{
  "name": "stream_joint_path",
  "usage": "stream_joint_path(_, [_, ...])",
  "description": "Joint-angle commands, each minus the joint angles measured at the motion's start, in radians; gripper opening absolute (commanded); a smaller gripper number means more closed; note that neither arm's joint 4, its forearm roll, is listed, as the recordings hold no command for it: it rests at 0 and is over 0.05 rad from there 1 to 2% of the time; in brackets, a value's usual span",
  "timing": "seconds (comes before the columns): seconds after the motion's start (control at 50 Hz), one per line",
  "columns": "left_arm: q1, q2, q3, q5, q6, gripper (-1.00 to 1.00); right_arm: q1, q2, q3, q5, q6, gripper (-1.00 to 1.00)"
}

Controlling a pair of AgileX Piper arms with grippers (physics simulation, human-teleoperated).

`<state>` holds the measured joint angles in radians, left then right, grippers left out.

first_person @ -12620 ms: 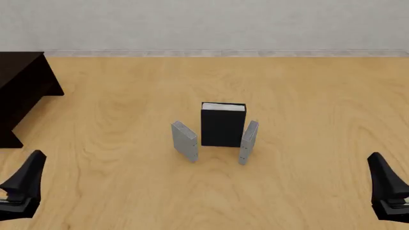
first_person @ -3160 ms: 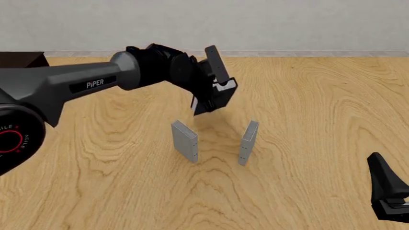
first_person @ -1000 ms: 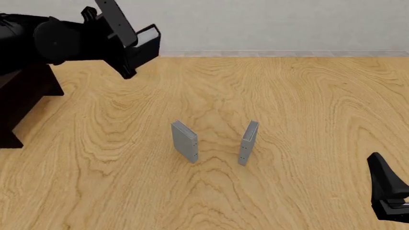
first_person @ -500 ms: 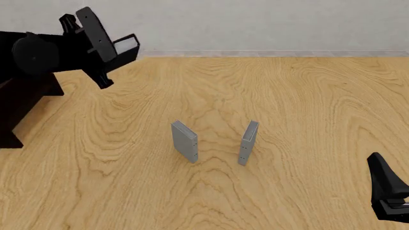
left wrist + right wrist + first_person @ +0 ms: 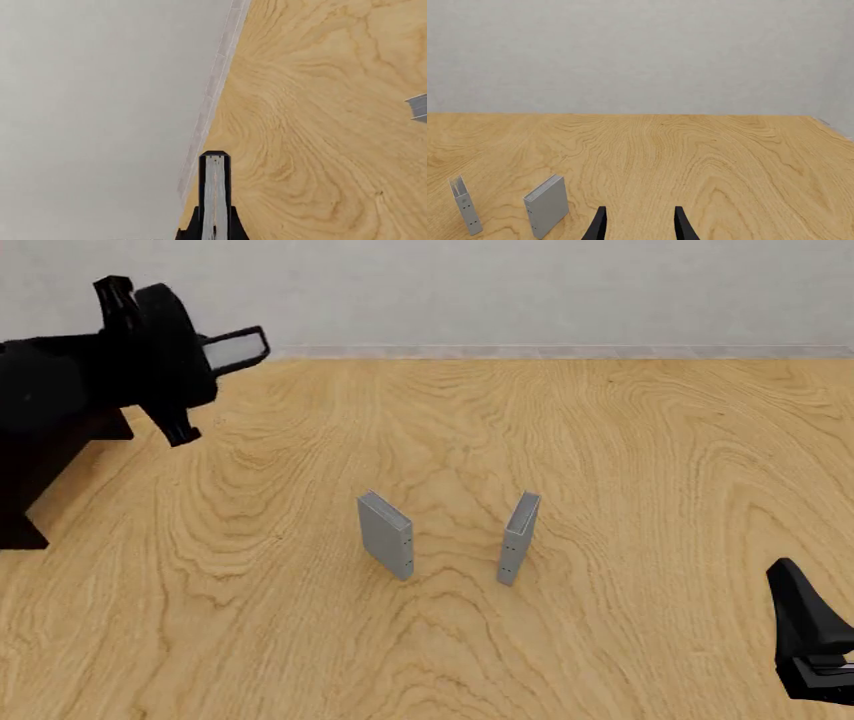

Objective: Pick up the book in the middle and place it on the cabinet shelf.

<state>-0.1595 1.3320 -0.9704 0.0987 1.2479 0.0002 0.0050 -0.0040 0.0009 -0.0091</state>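
Left wrist view: book [image 5: 215, 200] edge-on, pinched between the left gripper [image 5: 214, 227] fingers.

Front view: book [image 5: 230, 348] airborne by the cabinet shelf [image 5: 54, 455]; two grey books [image 5: 384, 535] upright mid-table.

Right wrist view: right gripper [image 5: 637, 222] fingers spread, empty.

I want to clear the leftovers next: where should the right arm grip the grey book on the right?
Probably near its top edge, coming down from above. The right grey book stands upright and thin, so the open right gripper can close across its two broad faces; the other grey book stands apart, leaving room.
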Motion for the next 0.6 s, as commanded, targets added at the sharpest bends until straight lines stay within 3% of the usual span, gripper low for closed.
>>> stream_joint_path(0.02, [0.046,-0.04,0.115,-0.126,0.173,-1.0,0.0,0.0,0.0,0.0,0.0,1.0])
stream_joint_path(0.08, [0.041,-0.056,0.107,-0.104,0.158,-1.0,0.0,0.0,0.0,0.0,0.0,1.0])
stream_joint_path(0.16, [0.072,-0.055,0.144,-0.155,0.22,-1.0,0.0,0.0,0.0,0.0,0.0,1.0])
stream_joint_path(0.54, [0.087,-0.112,0.171,-0.172,0.251,-1.0,0.0,0.0,0.0,0.0,0.0,1.0])
stream_joint_path(0.6, [0.11,-0.106,0.199,-0.22,0.302,-1.0,0.0,0.0,0.0,0.0,0.0,1.0])
